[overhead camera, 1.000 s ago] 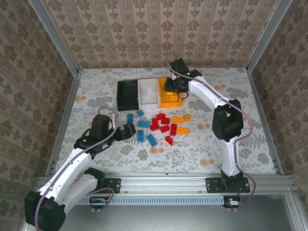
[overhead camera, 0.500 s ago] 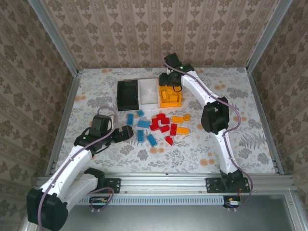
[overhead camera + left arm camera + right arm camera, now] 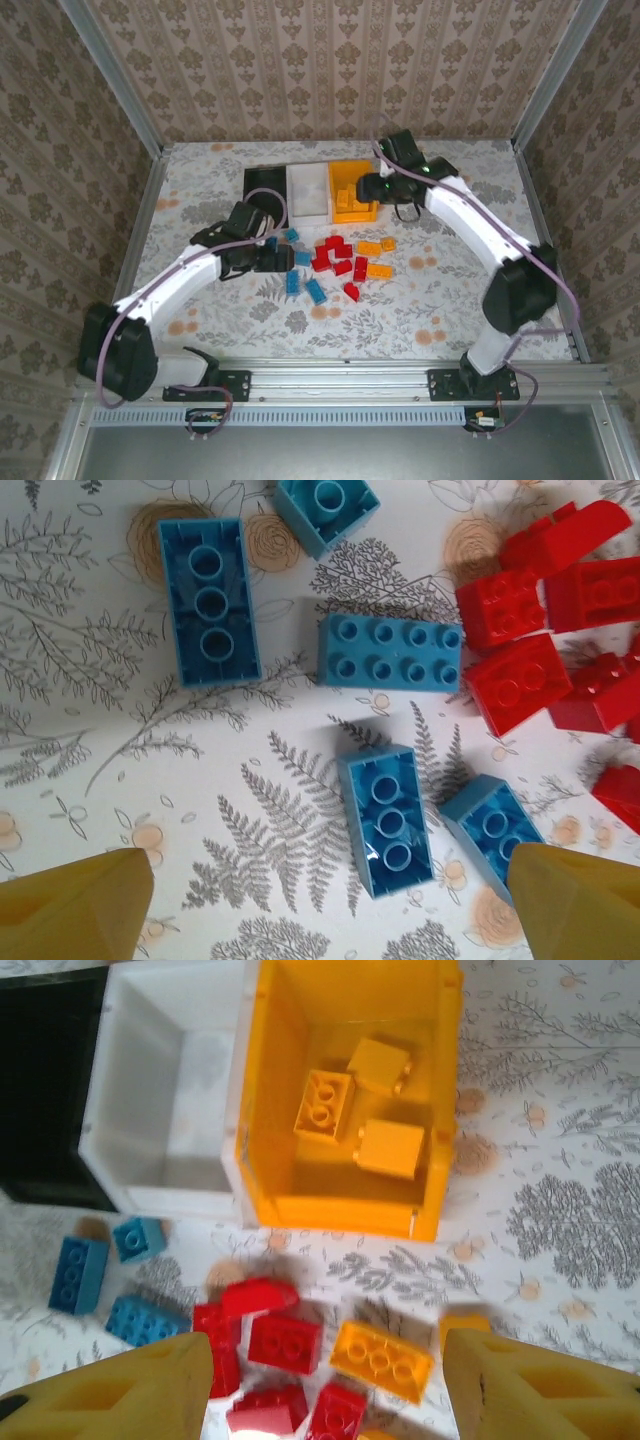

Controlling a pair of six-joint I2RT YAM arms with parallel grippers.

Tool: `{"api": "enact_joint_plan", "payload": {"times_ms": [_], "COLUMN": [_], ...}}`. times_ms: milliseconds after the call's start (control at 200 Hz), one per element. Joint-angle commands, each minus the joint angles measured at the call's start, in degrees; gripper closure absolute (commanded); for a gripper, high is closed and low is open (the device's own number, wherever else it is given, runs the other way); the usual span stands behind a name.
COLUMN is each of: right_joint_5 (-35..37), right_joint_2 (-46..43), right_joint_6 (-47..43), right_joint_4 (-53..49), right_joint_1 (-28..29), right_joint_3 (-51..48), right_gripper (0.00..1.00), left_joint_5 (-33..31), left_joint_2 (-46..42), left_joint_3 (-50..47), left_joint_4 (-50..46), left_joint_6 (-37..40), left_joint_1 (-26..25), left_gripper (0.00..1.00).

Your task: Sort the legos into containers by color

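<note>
— Hovering where, the left gripper (image 3: 325,910)?
— Over the blue legos (image 3: 388,652) on the table (image 3: 250,780), fingers spread wide, gripping nothing. Just right of them lie the red legos (image 3: 515,680).
— And the containers?
— In a row: black bin (image 3: 265,195), white bin (image 3: 308,190), orange-yellow bin (image 3: 345,1215), with three orange-yellow bricks (image 3: 322,1107) inside the last.
— The right gripper (image 3: 330,1390)?
— Near that bin, fingers apart, empty.

A black bin (image 3: 265,190), a white bin (image 3: 308,190) and an orange-yellow bin (image 3: 352,214) are standing in a row, left to right, in the upper middle of the top view. Three orange-yellow bricks (image 3: 325,1105) are lying inside the orange-yellow bin. Below the row, blue bricks (image 3: 316,291), red bricks (image 3: 343,267) and loose orange bricks (image 3: 379,270) are lying clustered, blue leftmost, orange rightmost.
</note>
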Motion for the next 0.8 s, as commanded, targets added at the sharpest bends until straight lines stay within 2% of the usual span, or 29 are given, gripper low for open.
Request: {"api": "enact_joint_plan", "payload": {"times_ms": [0,140,295,445,480,795], "right_joint_5": [-0.1,0.8,0.3,0.0,-0.3,-1.9], "right_joint_2": [-6.7,-16.2,-21.4,-21.5,-21.3,-19.5], "right_joint_6": [1.2,2.5,4.5,4.9,5.0,6.2], "right_joint_4": [1.3,1.7,2.8,3.0,3.2,4.2], "right_joint_1": [0.0,-0.3,-1.1,-1.3,-1.3,-1.3], "right_joint_3": [-11.3,-22.3,-29.1,-30.0,-30.0,-29.6], "right_gripper": [0.36,0.36,0.36,0.36,0.36,0.37], "left_joint_5": [-4.7,-6.2,-6.9,-4.6,-4.5,-4.5], "left_joint_2": [5.3,11.7,16.1,19.6,20.3,26.8], "left_joint_3": [4.0,8.2,10.3,11.4,11.7,13.9], "left_joint_4": [-3.3,-3.8,-3.3,-2.2,-2.1,-0.8], "left_joint_6": [5.2,6.9,7.6,7.7,7.9,9.3], "left_joint_1": [-0.1,-0.1,1.2,2.8,4.6,5.4], "left_gripper": [0.12,0.2,0.27,0.32,0.33,0.44]}}
